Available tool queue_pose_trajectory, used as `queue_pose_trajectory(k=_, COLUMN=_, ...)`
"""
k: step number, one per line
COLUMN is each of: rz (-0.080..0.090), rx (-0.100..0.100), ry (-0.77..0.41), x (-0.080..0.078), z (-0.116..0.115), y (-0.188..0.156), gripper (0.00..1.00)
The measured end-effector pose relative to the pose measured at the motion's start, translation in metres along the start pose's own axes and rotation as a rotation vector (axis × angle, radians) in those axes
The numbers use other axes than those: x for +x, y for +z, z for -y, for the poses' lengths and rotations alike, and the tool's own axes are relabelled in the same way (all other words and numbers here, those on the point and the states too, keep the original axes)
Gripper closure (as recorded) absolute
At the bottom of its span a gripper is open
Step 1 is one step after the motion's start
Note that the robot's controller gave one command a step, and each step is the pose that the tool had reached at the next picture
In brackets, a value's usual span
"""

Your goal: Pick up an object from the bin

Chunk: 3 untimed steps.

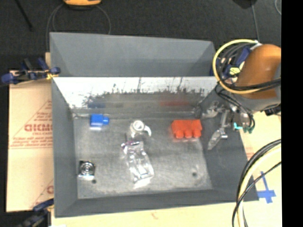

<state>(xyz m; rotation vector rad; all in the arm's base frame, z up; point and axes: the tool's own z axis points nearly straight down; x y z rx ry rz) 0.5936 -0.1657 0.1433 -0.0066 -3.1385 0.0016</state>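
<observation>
Tool (pixel 212 125) at right wall of bin (pixel 132 56), spread open, holding nothing, just beside red three-lobed block (pixel 186 129)

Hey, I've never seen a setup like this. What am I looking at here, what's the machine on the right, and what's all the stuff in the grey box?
This is one camera looking down into a grey metal bin from above and slightly to one side. On the right, the orange-capped shape with cables is a robot arm. At its end is a pincer, the part that grabs things. Its job is to pick one object out of the bin.

On the bin floor lie four things:
- an orange block with three bumps, nearest the pincer
- a clear crumpled plastic bottle in the middle
- a small blue block at the far left
- a small shiny metal piece at the near left

The pincer hangs by the bin's right wall, beside the orange block. I can see nothing held in it.
</observation>
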Motion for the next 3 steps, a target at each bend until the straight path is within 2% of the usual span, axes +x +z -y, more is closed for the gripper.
queue_pose_trajectory(k=1, rz=0.013, rx=0.002, ry=0.006, x=-0.017, z=-0.014, y=0.059, gripper=0.0)
queue_pose_trajectory(k=2, rz=0.01, rx=0.002, ry=0.003, x=-0.016, z=-0.014, y=0.062, gripper=1.0)
queue_pose_trajectory(k=3, rz=0.018, rx=0.002, ry=0.027, x=-0.033, z=-0.009, y=-0.059, gripper=1.0)
